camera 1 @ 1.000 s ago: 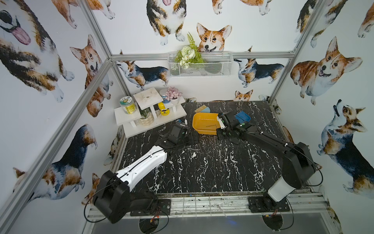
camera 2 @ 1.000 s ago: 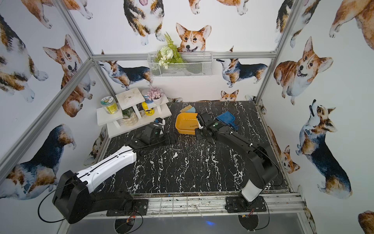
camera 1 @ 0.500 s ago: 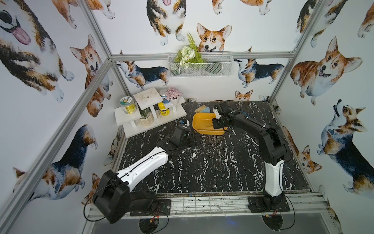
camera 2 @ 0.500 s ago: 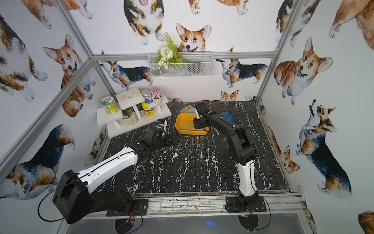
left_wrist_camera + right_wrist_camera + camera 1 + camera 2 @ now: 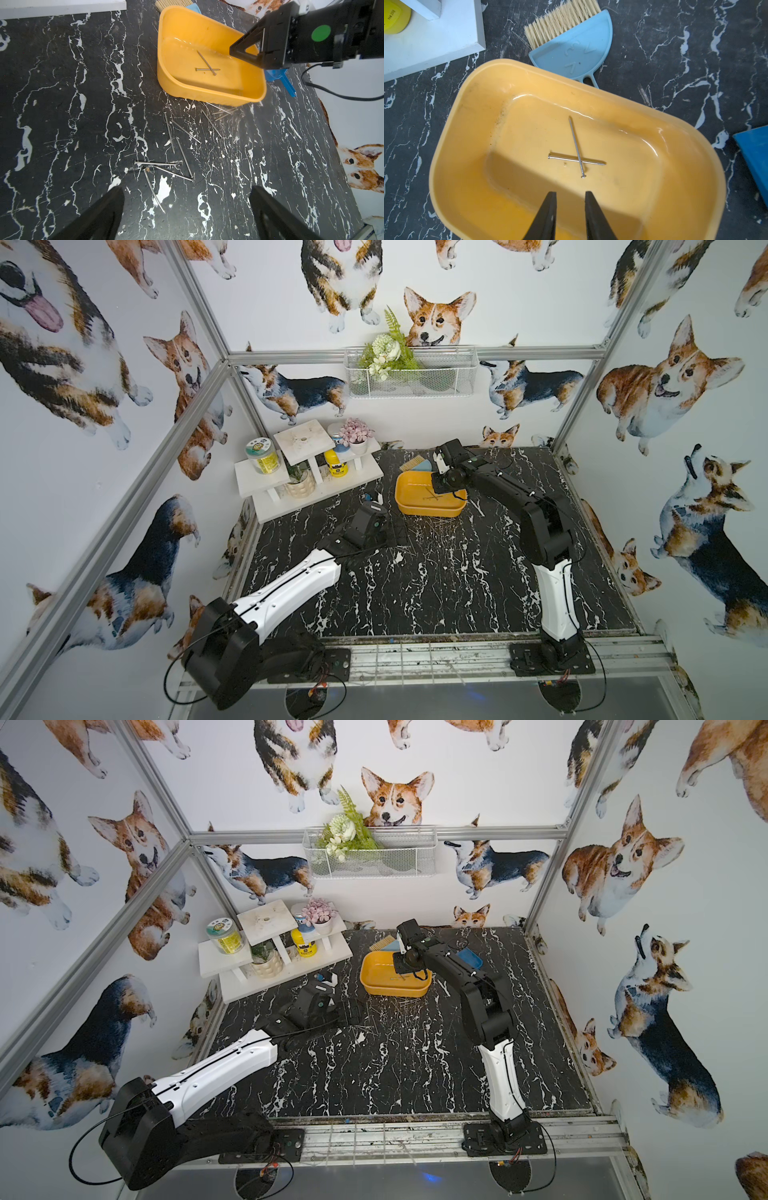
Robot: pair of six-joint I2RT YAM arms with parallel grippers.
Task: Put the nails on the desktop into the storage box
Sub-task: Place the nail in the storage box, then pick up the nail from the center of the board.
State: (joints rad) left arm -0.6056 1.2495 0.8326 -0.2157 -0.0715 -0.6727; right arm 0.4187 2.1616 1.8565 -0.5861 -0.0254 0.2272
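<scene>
The yellow-orange storage box [image 5: 405, 506] [image 5: 374, 986] stands at the back of the black marble desktop [image 5: 415, 593]. Two nails [image 5: 577, 160] [image 5: 207, 67] lie crossed on its floor. Several more nails [image 5: 182, 153] [image 5: 436, 524] lie scattered on the desktop just in front of the box. My right gripper [image 5: 570, 193] [image 5: 444, 485] hangs over the box [image 5: 452, 128], its jaws a narrow gap apart with nothing between them. My left gripper [image 5: 187, 190] [image 5: 395, 531] is wide open and low over the desktop, close to the nearest loose nails.
A light blue brush with pale bristles [image 5: 571, 47] lies behind the box, and a darker blue dustpan [image 5: 753, 158] lies to its right. A white tiered shelf [image 5: 307, 472] with jars and pots stands at the back left. A wire basket [image 5: 409, 373] hangs on the back wall.
My right arm has swung from beside the box to over it, and its jaws have parted from shut. The left arm has drawn slightly back, its gripper still wide open.
</scene>
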